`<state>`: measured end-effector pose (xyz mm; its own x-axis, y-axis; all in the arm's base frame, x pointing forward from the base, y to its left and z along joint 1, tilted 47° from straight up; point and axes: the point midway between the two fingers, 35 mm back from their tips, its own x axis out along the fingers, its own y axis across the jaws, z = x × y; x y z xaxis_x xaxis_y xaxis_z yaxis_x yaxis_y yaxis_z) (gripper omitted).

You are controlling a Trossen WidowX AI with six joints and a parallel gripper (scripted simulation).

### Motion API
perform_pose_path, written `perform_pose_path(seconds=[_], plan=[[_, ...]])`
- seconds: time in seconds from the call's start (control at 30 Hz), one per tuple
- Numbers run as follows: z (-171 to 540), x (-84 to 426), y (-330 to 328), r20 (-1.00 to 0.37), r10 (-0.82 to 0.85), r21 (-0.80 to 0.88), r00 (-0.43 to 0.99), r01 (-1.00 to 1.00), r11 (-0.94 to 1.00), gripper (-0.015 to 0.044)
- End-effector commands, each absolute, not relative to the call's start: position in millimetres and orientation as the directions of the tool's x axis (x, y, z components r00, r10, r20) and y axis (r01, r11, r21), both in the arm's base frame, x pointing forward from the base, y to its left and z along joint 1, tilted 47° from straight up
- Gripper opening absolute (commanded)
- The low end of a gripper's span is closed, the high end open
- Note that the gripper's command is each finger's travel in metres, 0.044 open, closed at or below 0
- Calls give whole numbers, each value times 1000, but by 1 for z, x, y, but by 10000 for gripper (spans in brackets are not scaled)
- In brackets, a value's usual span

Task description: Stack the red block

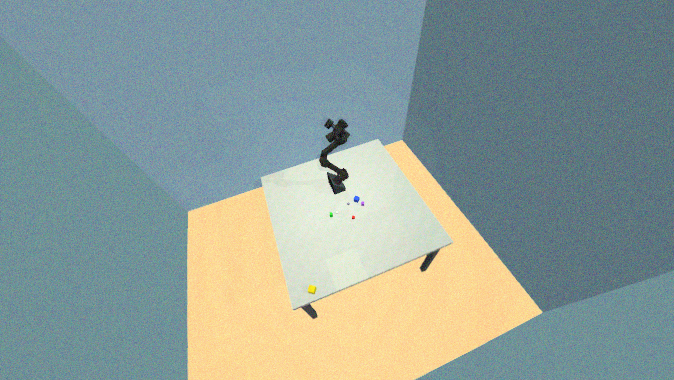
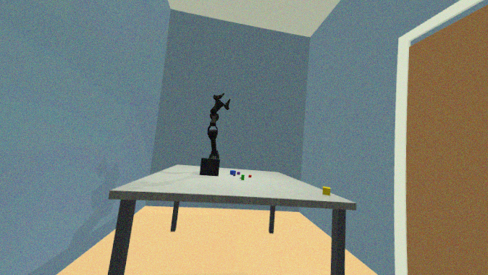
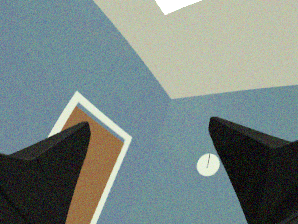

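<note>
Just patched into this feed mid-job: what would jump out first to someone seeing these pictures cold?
The black arm stands nearly straight up from the far side of the table, its open hand aimed at the wall and ceiling, holding nothing. Below, tiny blocks cluster near its base: the red block, the green tower and a blue block. A yellow block sits alone at the near corner.
</note>
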<state>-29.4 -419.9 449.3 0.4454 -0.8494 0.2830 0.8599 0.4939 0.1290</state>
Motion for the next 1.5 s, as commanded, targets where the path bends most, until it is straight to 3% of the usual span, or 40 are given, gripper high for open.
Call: perform_pose_path(seconds=[0.0,0.4,0.63,0.83,1.13,1.47], plan=[[451,-30,-419,286,-850,129,443,861,492,426],[571,-63,-302,625,-738,128,254,899,418,440],[638,-52,-196,827,-525,46,202,907,420,440],[668,-13,-105,918,-307,-87,252,882,464,440],[671,83,16,902,5,-374,431,779,504,440],[613,226,97,668,228,-711,708,518,475,440]])
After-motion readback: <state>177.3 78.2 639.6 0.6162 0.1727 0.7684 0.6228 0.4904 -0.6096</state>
